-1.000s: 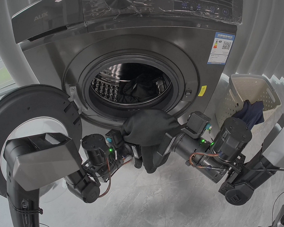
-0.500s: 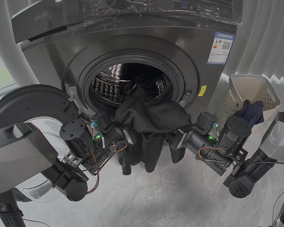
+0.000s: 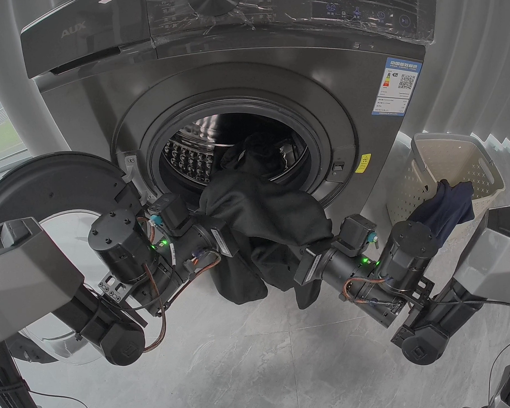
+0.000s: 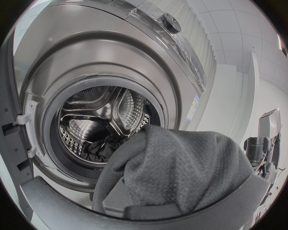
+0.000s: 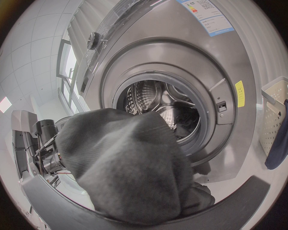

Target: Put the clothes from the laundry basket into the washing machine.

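A black garment (image 3: 261, 212) hangs between my two grippers right in front of the washing machine's round opening (image 3: 173, 132), its top edge over the lower lip. My left gripper (image 3: 226, 243) is shut on its left side and my right gripper (image 3: 303, 264) is opening on its right side, and the cloth (image 4: 180, 170) (image 5: 126, 167) hides both sets of fingertips. Loose ends dangle toward the floor. More dark clothes (image 3: 258, 151) lie inside the drum (image 4: 99, 119). The beige laundry basket (image 3: 460, 159) stands to the right of the machine with a navy garment (image 3: 448, 207) draped over its rim.
The machine's door (image 3: 52, 188) stands swung open at the left, close behind my left arm. A grey tiled floor (image 3: 284, 369) lies below the arms. The basket (image 5: 274, 110) stands a little apart from the machine's right side.
The left arm has lifted the black garment from below the opening up to its lower lip. In the last half second the right arm shifted left and the cloth bunched closer together.
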Available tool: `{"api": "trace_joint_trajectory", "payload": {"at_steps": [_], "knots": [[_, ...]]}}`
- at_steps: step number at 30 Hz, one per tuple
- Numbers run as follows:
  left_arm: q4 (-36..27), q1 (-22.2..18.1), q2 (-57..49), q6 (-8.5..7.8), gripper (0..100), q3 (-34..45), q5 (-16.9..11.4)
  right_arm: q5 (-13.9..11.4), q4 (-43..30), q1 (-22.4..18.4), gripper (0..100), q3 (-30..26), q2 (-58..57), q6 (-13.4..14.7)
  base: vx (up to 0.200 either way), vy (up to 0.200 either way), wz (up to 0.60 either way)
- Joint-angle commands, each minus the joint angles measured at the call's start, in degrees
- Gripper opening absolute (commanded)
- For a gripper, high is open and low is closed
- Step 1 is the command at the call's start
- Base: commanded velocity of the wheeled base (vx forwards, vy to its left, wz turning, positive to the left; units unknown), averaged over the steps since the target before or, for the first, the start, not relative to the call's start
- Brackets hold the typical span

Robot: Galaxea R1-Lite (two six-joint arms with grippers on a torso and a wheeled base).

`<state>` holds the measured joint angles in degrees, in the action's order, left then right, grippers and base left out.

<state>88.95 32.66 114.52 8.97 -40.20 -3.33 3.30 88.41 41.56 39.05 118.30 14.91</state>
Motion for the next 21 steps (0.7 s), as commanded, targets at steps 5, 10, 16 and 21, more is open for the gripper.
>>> {"api": "trace_joint_trajectory", "payload": {"at_steps": [5, 10, 16, 21], "knots": [[0.25, -0.14, -3.51, 1.49, 0, -0.05, -0.01, -0.40, -0.08, 2.56, 100, -6.09, -0.96, -0.67, 0.000, 0.000, 0.00], [0.17, -0.23, -7.38, 3.33, 0, 1.62, -0.10, -3.13, -0.08, 2.65, 100, -10.75, -2.28, -1.90, 0.000, 0.000, 0.00], [0.25, -0.23, -11.51, 3.51, 0, 7.25, -0.28, -4.18, -0.08, 2.56, 100, -13.65, -5.09, -2.78, 0.000, 0.000, 0.00], [0.25, 0.12, -16.43, 3.42, 0, 12.34, -1.15, -4.18, -0.08, 1.16, 100, -16.63, -6.59, -2.87, 0.000, 0.000, 0.00]]}}
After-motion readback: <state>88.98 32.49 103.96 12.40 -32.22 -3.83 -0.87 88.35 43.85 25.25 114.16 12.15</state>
